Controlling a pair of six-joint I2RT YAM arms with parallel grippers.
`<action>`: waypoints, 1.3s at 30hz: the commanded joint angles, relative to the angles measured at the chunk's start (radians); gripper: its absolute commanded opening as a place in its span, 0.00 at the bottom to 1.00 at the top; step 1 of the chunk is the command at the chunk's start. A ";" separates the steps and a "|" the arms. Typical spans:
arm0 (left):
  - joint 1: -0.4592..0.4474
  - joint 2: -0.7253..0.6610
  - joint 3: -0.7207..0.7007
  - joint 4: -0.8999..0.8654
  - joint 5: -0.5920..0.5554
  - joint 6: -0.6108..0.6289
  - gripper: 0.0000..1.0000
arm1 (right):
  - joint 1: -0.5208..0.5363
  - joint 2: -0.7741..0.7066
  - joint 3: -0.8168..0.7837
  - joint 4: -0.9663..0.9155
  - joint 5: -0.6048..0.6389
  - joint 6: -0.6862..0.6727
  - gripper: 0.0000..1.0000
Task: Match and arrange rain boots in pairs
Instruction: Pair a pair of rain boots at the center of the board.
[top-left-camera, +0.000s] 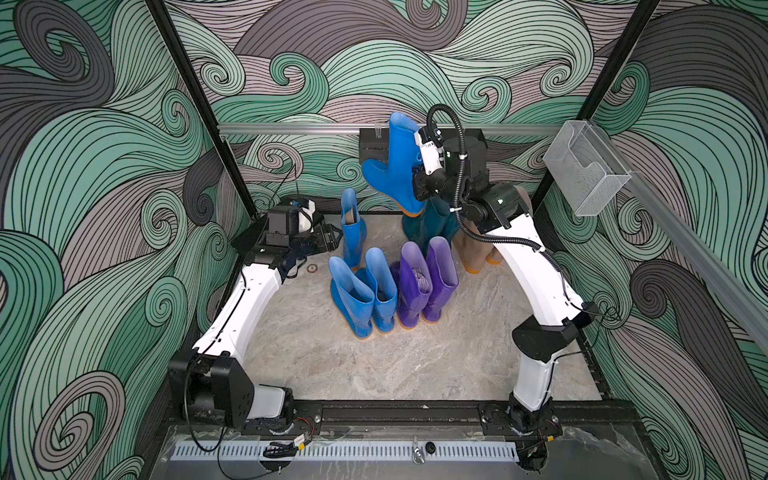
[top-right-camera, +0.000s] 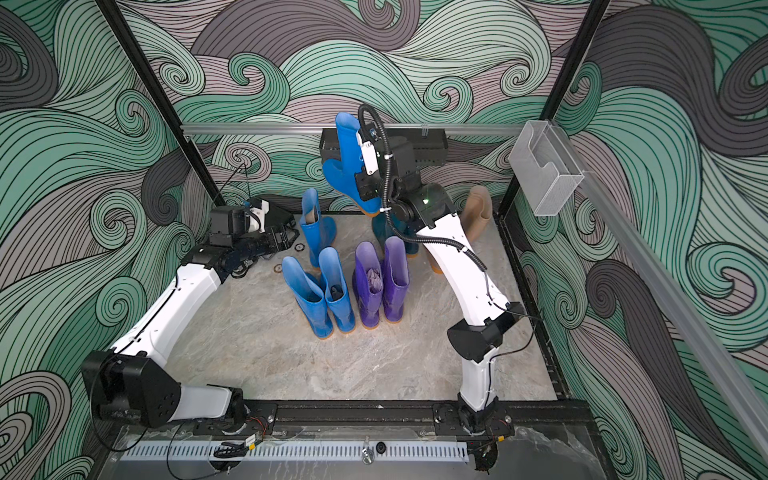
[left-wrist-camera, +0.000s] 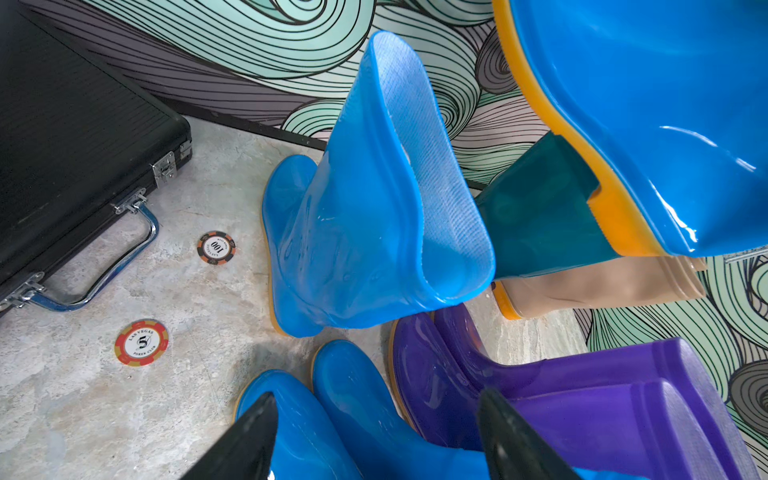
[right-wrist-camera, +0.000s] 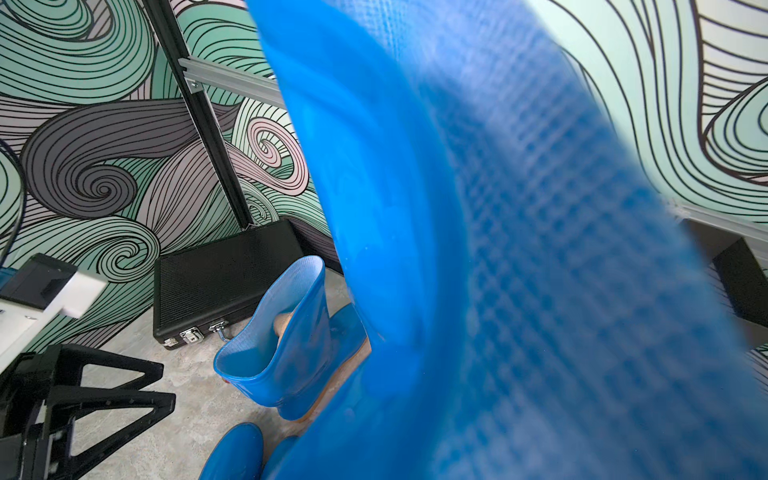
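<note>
My right gripper (top-left-camera: 414, 179) is raised at the back and shut on a bright blue rain boot (top-left-camera: 395, 166), which hangs in the air; this boot (right-wrist-camera: 498, 249) fills the right wrist view and hides the fingers. A single blue boot (top-left-camera: 353, 232) stands at the back left, and my left gripper (top-left-camera: 332, 237) is open beside it, empty. In the left wrist view its fingertips (left-wrist-camera: 253, 436) hover over a blue pair (top-left-camera: 361, 291) standing next to a purple pair (top-left-camera: 428, 282). Teal boots (top-left-camera: 432, 226) and beige boots (top-left-camera: 473, 255) stand behind, partly hidden by the right arm.
A flat black case (left-wrist-camera: 75, 145) with a metal handle lies in the back left corner. Two poker chips (left-wrist-camera: 216, 247) (left-wrist-camera: 141, 341) lie on the stone floor (top-left-camera: 374, 365). A metal mesh bin (top-left-camera: 586, 166) hangs on the right rail. A black box (top-left-camera: 372, 145) sits at the back rail.
</note>
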 joint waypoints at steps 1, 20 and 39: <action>-0.008 0.012 -0.001 0.007 -0.005 0.019 0.77 | 0.010 -0.049 -0.065 0.173 -0.031 0.013 0.00; -0.008 0.032 -0.006 -0.003 -0.013 0.020 0.77 | 0.071 -0.185 -0.304 0.233 0.044 0.041 0.00; -0.007 0.045 -0.009 0.000 -0.002 -0.002 0.77 | 0.081 -0.209 -0.366 0.250 0.170 0.091 0.00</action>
